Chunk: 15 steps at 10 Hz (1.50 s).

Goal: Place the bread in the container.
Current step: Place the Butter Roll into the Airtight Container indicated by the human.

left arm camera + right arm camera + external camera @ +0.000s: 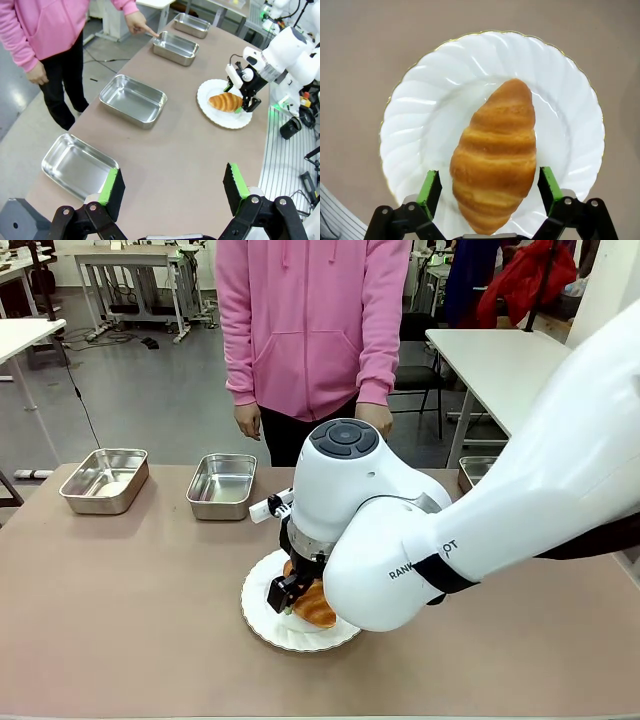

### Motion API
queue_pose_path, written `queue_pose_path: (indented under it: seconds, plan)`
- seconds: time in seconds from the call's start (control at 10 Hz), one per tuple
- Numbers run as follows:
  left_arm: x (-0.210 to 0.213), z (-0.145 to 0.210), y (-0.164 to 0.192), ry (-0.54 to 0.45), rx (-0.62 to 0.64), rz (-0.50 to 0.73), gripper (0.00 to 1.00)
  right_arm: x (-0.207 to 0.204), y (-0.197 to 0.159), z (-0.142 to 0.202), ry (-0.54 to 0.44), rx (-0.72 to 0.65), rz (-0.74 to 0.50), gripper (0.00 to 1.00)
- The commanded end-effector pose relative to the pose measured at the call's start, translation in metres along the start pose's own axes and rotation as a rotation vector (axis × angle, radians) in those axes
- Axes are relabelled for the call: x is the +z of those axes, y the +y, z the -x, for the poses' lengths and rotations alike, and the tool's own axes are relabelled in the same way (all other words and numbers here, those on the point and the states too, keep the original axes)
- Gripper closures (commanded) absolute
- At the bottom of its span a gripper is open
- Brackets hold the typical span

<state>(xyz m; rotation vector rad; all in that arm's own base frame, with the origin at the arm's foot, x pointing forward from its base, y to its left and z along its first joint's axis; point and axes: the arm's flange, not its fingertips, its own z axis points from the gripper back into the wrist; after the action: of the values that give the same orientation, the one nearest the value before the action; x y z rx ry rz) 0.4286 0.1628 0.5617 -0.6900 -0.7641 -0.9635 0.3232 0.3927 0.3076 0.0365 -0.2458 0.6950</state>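
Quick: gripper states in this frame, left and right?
Left gripper: open, holding nothing.
Right gripper: open, jaws either side of the bread on the plate, not closed on it.

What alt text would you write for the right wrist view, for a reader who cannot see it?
A golden-brown croissant lies on a round white scalloped plate on a tan table. The robot's right hand is open, with one green-padded finger on either side of the croissant's near half.
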Motion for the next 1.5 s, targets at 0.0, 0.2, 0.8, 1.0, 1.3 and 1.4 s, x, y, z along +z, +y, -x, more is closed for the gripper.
queue_pose_path:
  seconds: [0.0,0.2,0.8,1.0,1.3,1.4]
  plan:
    - [0.001,-0.001,-0.002,-0.005,-0.014,0.001,0.00,-0.018,0.005,-0.011,-0.034,-0.035,0.021,0.00]
    - [0.001,-0.001,-0.002,-0.005,-0.014,0.001,0.00,-0.026,0.001,-0.012,-0.029,-0.042,0.023,0.00]
    - [0.001,-0.001,-0.002,-0.005,-0.014,0.001,0.00,-0.033,-0.001,-0.012,0.001,-0.060,0.021,0.40]
    - [0.001,-0.001,-0.002,-0.005,-0.014,0.001,0.00,-0.031,-0.005,-0.013,0.069,-0.051,0.027,0.25]
    - [0.001,-0.001,-0.002,-0.005,-0.014,0.001,0.00,-0.021,-0.009,-0.013,0.001,-0.035,-0.003,0.25]
    - [0.001,-0.001,-0.002,-0.005,-0.014,0.001,0.00,-0.021,-0.009,-0.013,0.001,-0.035,-0.003,0.25]
